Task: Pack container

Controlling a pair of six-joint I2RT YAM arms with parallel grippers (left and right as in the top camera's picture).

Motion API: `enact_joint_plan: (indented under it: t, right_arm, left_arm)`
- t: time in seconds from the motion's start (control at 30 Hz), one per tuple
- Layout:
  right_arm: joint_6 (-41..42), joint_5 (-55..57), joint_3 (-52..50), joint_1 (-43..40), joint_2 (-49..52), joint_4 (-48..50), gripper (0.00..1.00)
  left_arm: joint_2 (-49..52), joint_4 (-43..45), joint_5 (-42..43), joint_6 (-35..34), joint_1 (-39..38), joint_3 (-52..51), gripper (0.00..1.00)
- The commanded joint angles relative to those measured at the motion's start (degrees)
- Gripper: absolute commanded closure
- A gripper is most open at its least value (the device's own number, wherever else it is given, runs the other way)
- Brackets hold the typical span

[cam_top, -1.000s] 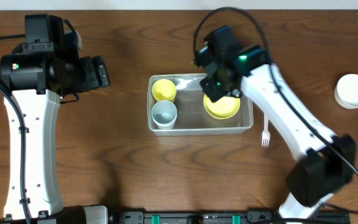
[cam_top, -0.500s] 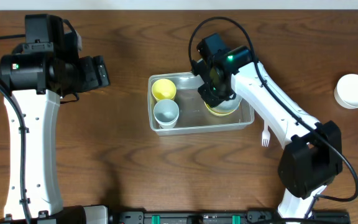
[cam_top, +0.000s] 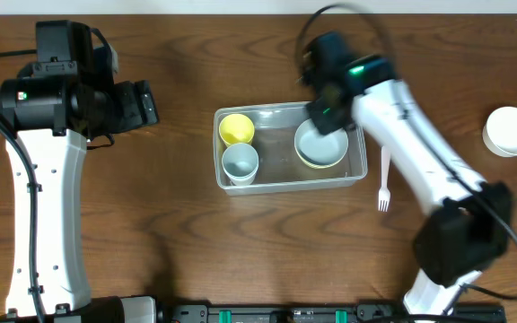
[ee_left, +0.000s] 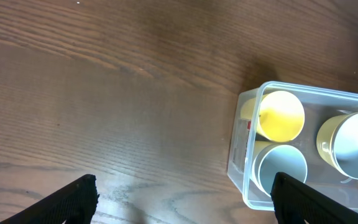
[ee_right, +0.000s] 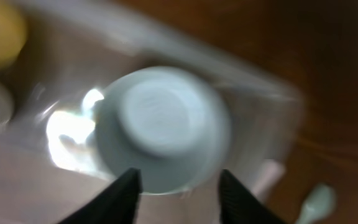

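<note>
Container [cam_top: 278, 158] shows in all views; outlying white bowl [cam_top: 512, 130] only overhead.

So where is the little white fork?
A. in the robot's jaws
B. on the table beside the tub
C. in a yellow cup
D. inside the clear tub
B: the white fork lies flat on the wooden table, just outside the clear tub, with nothing gripping it.
</note>
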Motion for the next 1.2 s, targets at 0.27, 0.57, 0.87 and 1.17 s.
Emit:
enact_joint_plan:
  t: [0.27,0.57,0.87,1.17]
  right_arm:
    - [6.3,3.7,3.8,-32.3,-6.1,3.1,0.24]
    - [4.7,0.8,3.8,-45.2,6.2,5.2,0.23]
    - [2.8,-1.6,3.8,-48.1,18.1,7.5,0.24]
    - [2.9,-1.8,3.8,-48.1,22.1,8.5,0.57]
  left_arm:
    - [0.1,-0.1,-0.3,-0.2,0.2,-0.7,0.10]
    - [0.1,-0.2,-0.3,-0.2,0.2,-0.7,0.10]
    - [0.5,-0.2,-0.3,-0.2,0.2,-0.9,0.10]
    - [1.0,-0.2,-0.3,-0.2,0.2,-0.9,0.10]
